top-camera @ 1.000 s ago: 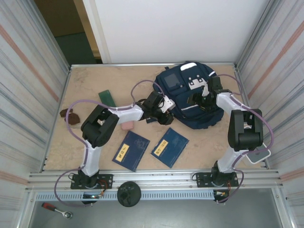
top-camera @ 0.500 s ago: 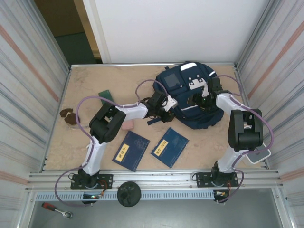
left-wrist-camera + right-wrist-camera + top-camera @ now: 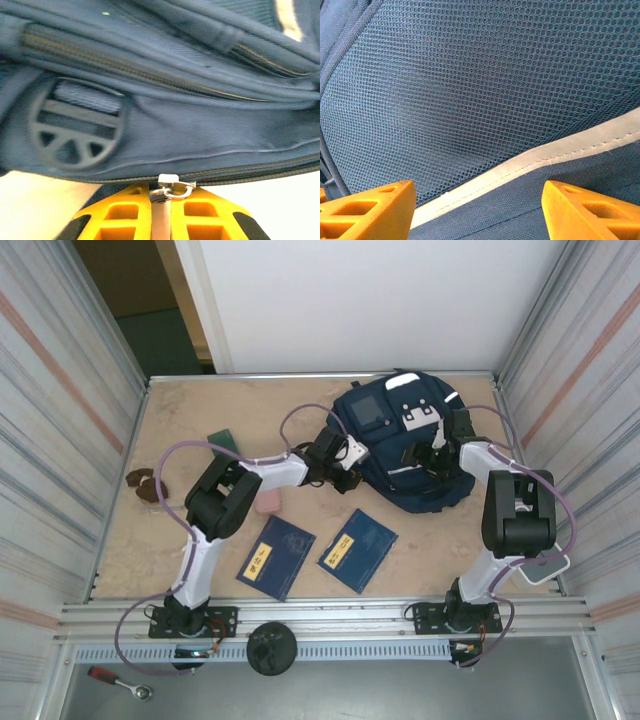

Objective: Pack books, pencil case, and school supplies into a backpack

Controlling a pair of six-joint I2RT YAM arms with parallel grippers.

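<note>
in the top view the left book (image 3: 275,556) and right book (image 3: 357,549) lie flat side by side nearest the arm bases, a gap between them. the pencil case (image 3: 268,503) lies at 11 o'clock from the left book, just beside the left arm. farther on, the left gripper (image 3: 161,192) is at the backpack's (image 3: 400,445) 9 o'clock edge, fingers pressed together on a metal zip pull (image 3: 170,186). the right gripper (image 3: 479,190) is at its 3 o'clock side, fingers wide apart, close over mesh (image 3: 495,75) and a white stripe (image 3: 545,155), holding nothing. the backpack lies at the back of the table (image 3: 200,410), just right of centre.
</note>
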